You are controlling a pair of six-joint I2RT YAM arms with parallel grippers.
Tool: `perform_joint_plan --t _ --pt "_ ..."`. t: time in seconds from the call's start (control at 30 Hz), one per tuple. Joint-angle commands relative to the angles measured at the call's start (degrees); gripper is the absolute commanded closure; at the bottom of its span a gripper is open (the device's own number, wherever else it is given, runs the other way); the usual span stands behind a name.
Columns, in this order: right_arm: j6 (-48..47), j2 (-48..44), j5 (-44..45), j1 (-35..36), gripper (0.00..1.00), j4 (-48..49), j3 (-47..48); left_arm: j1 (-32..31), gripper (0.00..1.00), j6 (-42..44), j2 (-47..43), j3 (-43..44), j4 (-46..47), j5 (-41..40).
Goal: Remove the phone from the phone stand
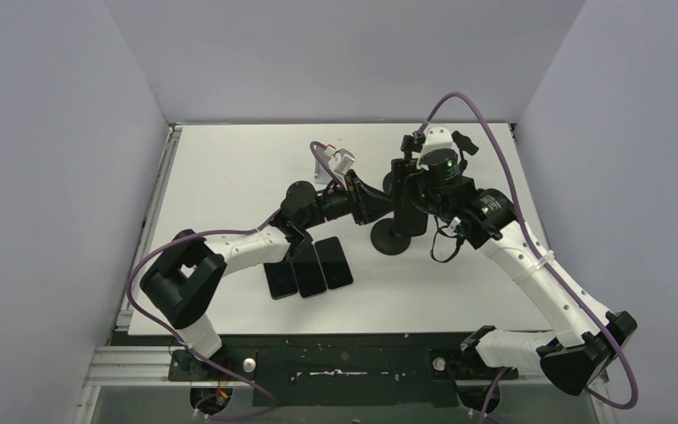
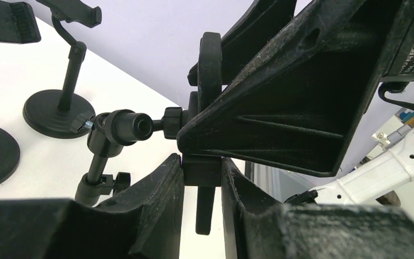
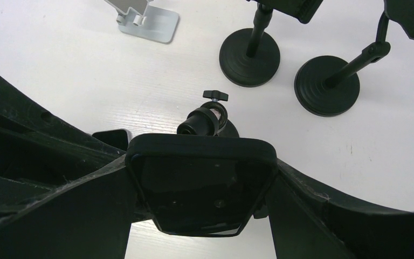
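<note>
Two grippers are on the job here: the right gripper (image 3: 202, 179) is clenched across the phone (image 3: 194, 200), one finger pressed to each long edge of its dark case, and the left gripper (image 2: 202, 181) is pinched shut on the cradle block of the phone stand (image 2: 125, 128), just behind the handset. The phone sits up in that cradle, held above the table (image 1: 229, 168) on the stand's jointed neck, with the round base (image 1: 392, 239) below it. It looks like a stiff, flat slab, light enough for one gripper, and the matte case should give the fingers more bite than bare glass would. The screen is the fragile part, so the side edges, about midway along, look like the right place to hold. The cradle's grip probably has to be overcome by sliding the phone out, and the ball joint may swivel under the pull, which is likely why the left side braces it. Further out, three loose phones (image 1: 309, 268) lie flat near the left arm, two more black stands (image 3: 249, 56) (image 3: 323, 86) stand beyond, and a silver stand (image 3: 150, 20) sits at the back
</note>
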Motion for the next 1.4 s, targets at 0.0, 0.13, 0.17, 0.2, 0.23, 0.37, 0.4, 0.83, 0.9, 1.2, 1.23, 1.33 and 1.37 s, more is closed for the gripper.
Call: perform_joint_plan --t 0.0,0.13,0.17,0.2,0.23,0.37,0.4,0.83,0.9,1.2,1.23,1.33,1.37 --pt "1.8 -2.0 -1.2 0.7 0.80 3.2 -0.8 -0.4 1.00 -2.7 0.8 0.2 5.8 -0.6" --pt "2.9 -3.2 0.0 0.6 1.00 4.1 -3.2 0.2 1.00 -9.0 2.9 -2.4 14.2 -1.6" --pt "3.1 -3.6 0.1 0.6 1.00 4.4 -3.7 0.5 1.00 -10.5 3.5 -2.9 15.8 -2.0" --pt "3.2 -3.9 0.1 0.5 1.00 4.6 -4.2 1.0 1.00 -12.3 4.1 -3.4 17.3 -2.3" --pt "3.3 -4.2 0.2 0.4 1.00 4.7 -4.5 1.4 1.00 -13.7 4.7 -4.0 18.8 -2.5" --pt "3.3 -4.9 0.0 0.3 1.00 4.8 -5.0 2.8 1.00 -18.2 6.5 -5.2 23.7 -2.5" --pt "3.3 -4.9 -0.2 0.3 1.00 4.8 -5.0 3.1 1.00 -18.8 6.8 -5.3 24.4 -2.4" --pt "4.0 -5.8 -2.8 0.2 1.00 5.4 -4.8 3.5 1.00 -20.2 7.2 -5.7 25.9 -1.8" --pt "4.0 -5.9 -3.1 0.3 1.00 5.6 -5.1 3.5 1.00 -22.0 8.4 -5.2 27.7 -0.7" --pt "4.1 -7.2 -6.9 0.3 1.00 7.2 -5.1 4.0 1.00 -25.5 10.4 -5.4 32.2 -0.6" --pt "4.1 -7.2 -7.2 0.3 1.00 7.2 -4.9 3.9 1.00 -25.3 10.3 -5.3 32.1 -0.5" --pt "4.3 -7.2 -9.3 0.3 1.00 8.0 -4.8 4.0 1.00 -24.9 10.3 -4.9 31.5 -0.3" --pt "4.3 -7.2 -9.9 0.3 1.00 8.3 -4.8 4.0 1.00 -24.8 10.4 -4.9 31.3 -0.3"
